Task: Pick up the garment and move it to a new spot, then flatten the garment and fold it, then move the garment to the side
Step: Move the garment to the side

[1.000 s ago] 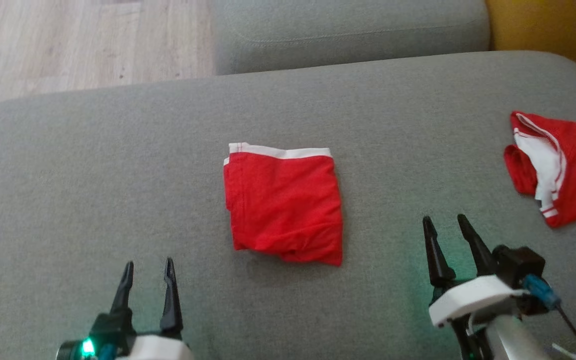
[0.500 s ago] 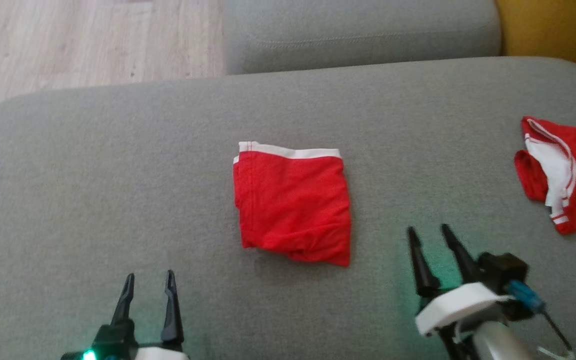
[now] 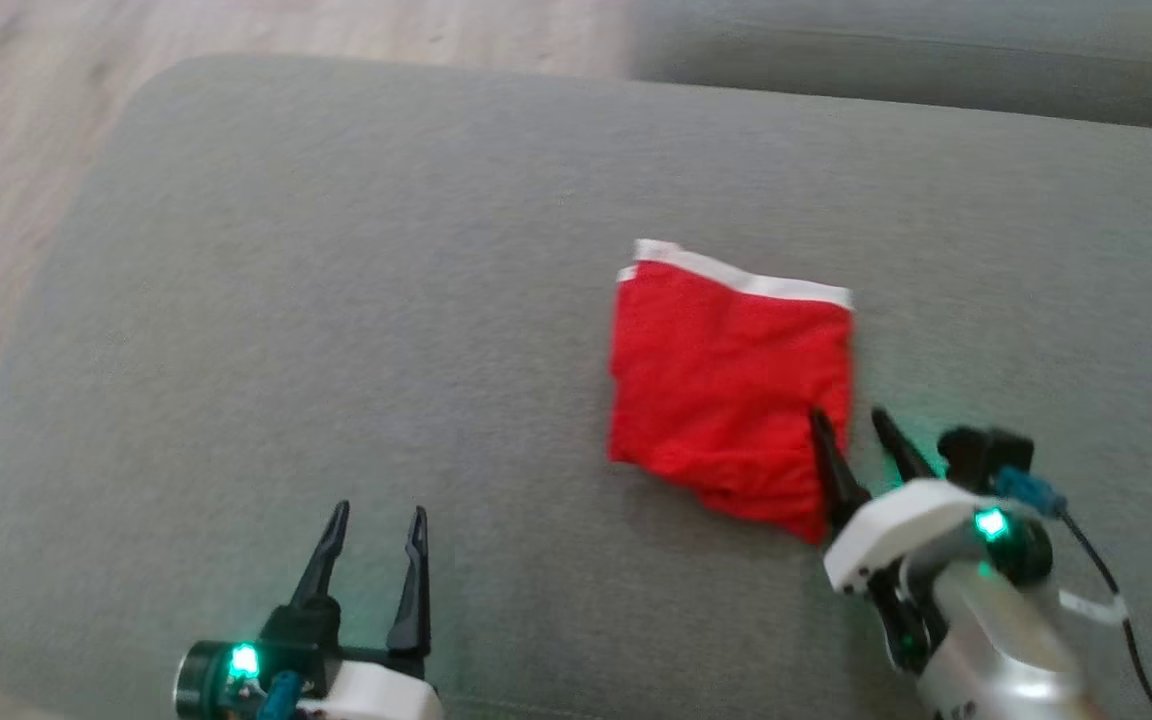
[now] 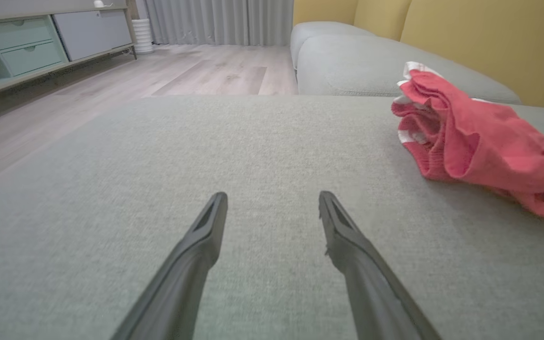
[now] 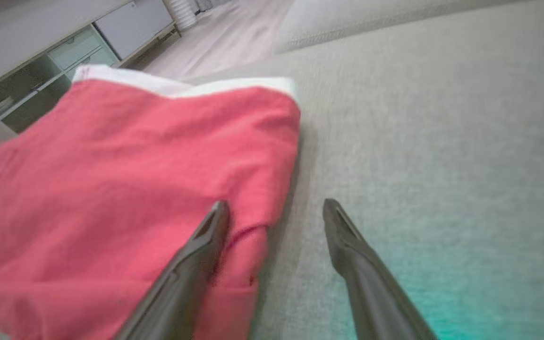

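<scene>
Red boxer shorts (image 3: 731,385), folded square (white waistband at 12 o'clock), lie on the grey sofa cushion (image 3: 336,300). At their 5 o'clock corner the right gripper (image 3: 847,417) gapes, grasping nothing. The left gripper (image 3: 381,510), at the cushion's 7 o'clock, is likewise spread and empty.

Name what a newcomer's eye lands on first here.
The folded red garment with its white waistband stands out, right of centre on the grey sofa cushion. Next, the right gripper, open, at the garment's near right corner, one finger over the fabric. The left gripper hangs open above bare cushion, lower left.
</scene>
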`<state>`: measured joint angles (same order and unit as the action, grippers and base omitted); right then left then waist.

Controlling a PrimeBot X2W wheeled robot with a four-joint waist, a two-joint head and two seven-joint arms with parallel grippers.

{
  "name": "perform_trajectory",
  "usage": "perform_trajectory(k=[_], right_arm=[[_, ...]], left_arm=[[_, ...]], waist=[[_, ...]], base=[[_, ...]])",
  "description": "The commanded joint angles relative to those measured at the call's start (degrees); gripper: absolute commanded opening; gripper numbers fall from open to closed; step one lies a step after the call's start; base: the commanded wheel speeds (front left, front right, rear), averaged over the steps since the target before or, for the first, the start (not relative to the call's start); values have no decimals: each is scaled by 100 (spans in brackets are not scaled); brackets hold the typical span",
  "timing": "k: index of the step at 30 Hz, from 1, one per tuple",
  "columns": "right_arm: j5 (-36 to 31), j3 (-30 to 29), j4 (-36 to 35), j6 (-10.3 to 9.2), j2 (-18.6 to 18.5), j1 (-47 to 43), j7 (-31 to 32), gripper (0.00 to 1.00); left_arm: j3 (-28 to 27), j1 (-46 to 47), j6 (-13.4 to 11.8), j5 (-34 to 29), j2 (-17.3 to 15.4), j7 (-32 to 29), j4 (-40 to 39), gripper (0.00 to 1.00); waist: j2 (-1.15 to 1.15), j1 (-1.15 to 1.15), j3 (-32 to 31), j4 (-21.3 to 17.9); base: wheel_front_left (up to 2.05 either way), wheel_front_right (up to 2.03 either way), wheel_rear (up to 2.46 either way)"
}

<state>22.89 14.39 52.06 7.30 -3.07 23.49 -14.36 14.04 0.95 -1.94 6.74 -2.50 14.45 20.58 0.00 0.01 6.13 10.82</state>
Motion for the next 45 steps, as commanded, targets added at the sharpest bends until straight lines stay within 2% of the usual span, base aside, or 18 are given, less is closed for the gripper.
perform_trajectory(k=[1, 4, 7, 8, 9, 12, 16, 17, 22, 27, 32, 38, 42, 45], right_arm=[[206, 128, 76, 19, 19, 192, -63, 100], [711, 361, 429, 19, 19, 246, -63, 100], [1334, 951, 367, 19, 19, 198, -63, 100], [1511, 1138, 338, 19, 19, 193, -63, 63], [1661, 1299, 321, 19, 19, 196, -63, 0], [1802, 1383, 317, 19, 19, 313, -63, 0], [1528, 858, -92, 19, 19, 338, -63, 0], [1528, 858, -92, 19, 19, 338, -63, 0], [1213, 794, -456, 19, 19, 167, -63, 0], [1027, 838, -465, 19, 19, 146, -63, 0], [899, 938, -553, 19, 19, 172, -63, 0], [449, 1057, -558, 19, 19, 453, -63, 0], [86, 923, -497, 19, -113, 936, -63, 0], [-117, 877, -375, 19, -442, 1376, -63, 0]], left_arm=[[-113, 156, -3, -12, -38, 55, -114, 100], [-91, 122, -16, 1, -38, 55, -107, 100], [-113, 99, -17, -8, -38, 55, -110, 100], [-127, 93, -15, -12, -38, 55, -102, 100], [-136, 95, -9, -10, -38, 55, -94, 100], [-158, 95, 15, -1, -38, 55, -100, 100], [-242, 87, 16, 33, -38, 55, -219, 100], [-242, 87, 16, 33, -38, 55, -219, 100], [-258, 194, 56, 61, -38, 55, -346, 100], [-171, 490, 109, 65, -38, 55, -364, 100], [-18, 742, 151, 74, -38, 55, -336, 100], [139, 865, 193, 64, -38, 55, -237, 100], [141, 870, 239, -18, -38, 55, -179, 100], [96, 869, 279, -88, -38, 55, -134, 100]], waist=[[0, -1, 137, 336], [0, -1, 157, 445], [0, -1, 166, 443], [0, -1, 164, 416], [0, -1, 155, 381], [0, -1, 103, 199], [0, -1, 15, -484], [0, -1, 15, -484], [0, -1, 24, -1613], [0, -1, 183, -2714], [0, -1, 379, -3437], [0, -1, 580, -3670], [0, -1, 705, -3540], [0, -1, 781, -3329]], base=[[0, 0, 0], [0, 0, 0], [0, 0, 0], [0, 0, 0], [0, 0, 0], [0, 0, 0], [0, 0, 0], [0, 0, 0], [0, 0, 0], [0, 0, 0], [0, 0, 0], [0, 0, 0], [0, 0, 0], [0, 0, 0]])
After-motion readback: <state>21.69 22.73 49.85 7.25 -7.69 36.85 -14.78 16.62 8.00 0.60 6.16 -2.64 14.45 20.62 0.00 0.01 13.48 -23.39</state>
